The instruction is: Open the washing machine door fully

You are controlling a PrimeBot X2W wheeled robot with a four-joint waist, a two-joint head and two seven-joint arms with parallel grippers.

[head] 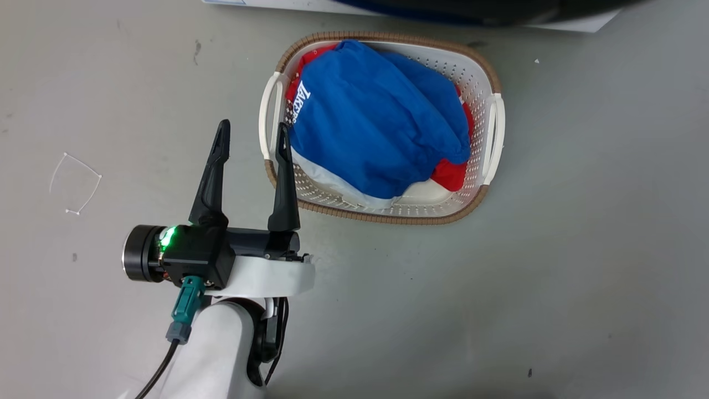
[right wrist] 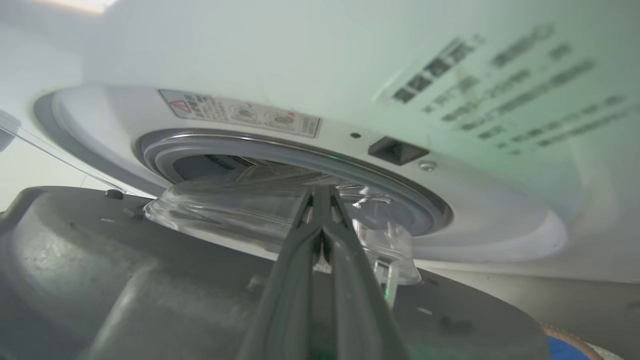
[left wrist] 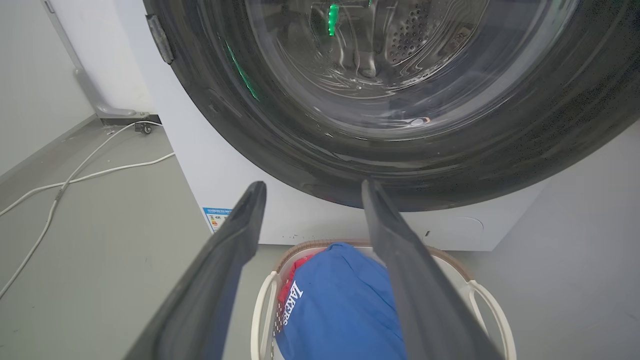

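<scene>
Right wrist view: my right end effector (right wrist: 320,192) is pinched shut, empty, between the drum opening (right wrist: 210,167) and the washing machine door (right wrist: 125,270), which is only ajar. Next, I'd guess, shove it wider off that opening.

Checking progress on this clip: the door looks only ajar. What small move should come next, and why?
Probably press the shut right gripper outward against the grey inner face of the washing machine door, swinging it wider. The door is only ajar, its glass bowl close to the drum opening, and the gripper sits in that gap.
</scene>
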